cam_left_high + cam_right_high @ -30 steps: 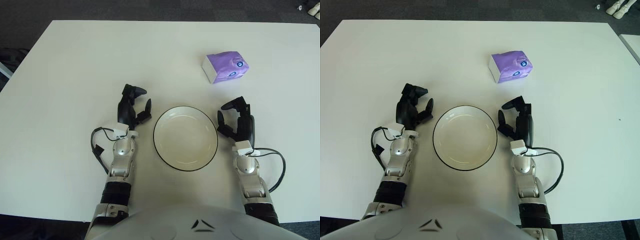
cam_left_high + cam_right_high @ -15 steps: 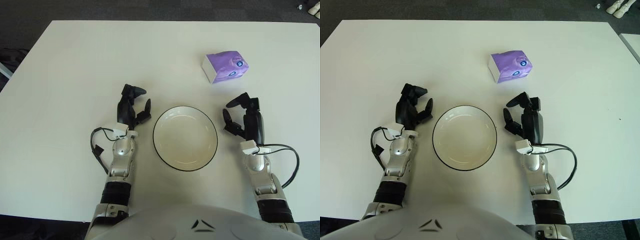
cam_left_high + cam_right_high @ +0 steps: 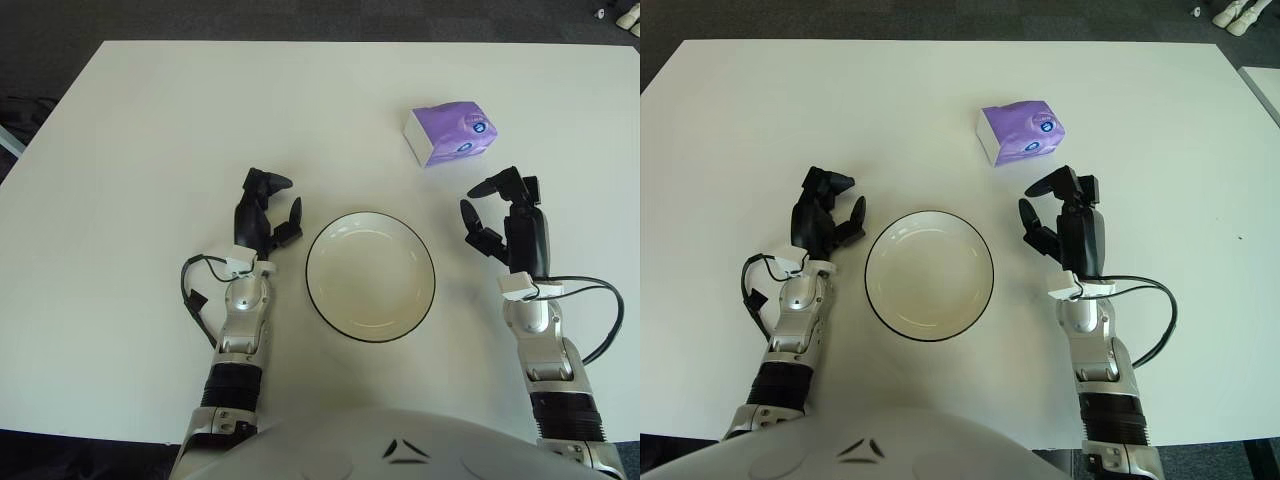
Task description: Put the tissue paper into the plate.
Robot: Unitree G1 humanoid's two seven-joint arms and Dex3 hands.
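A purple tissue pack [image 3: 451, 133] with a white end lies on the white table, beyond and to the right of the plate. The white plate [image 3: 370, 276] with a dark rim holds nothing and sits between my two hands. My right hand [image 3: 503, 225] is right of the plate and just short of the pack, fingers half curled, holding nothing. My left hand [image 3: 266, 210] shows to the left of the plate, fingers relaxed and holding nothing.
The white table [image 3: 180, 120] stretches wide on all sides of the plate. Black cables [image 3: 196, 300] loop beside each wrist, one at the left forearm and one at the right [image 3: 600, 320]. Dark floor lies past the table's far edge.
My right hand has moved to the right and away from me, off the plate's rim toward the tissue pack. The left hand, plate and pack have stayed put.
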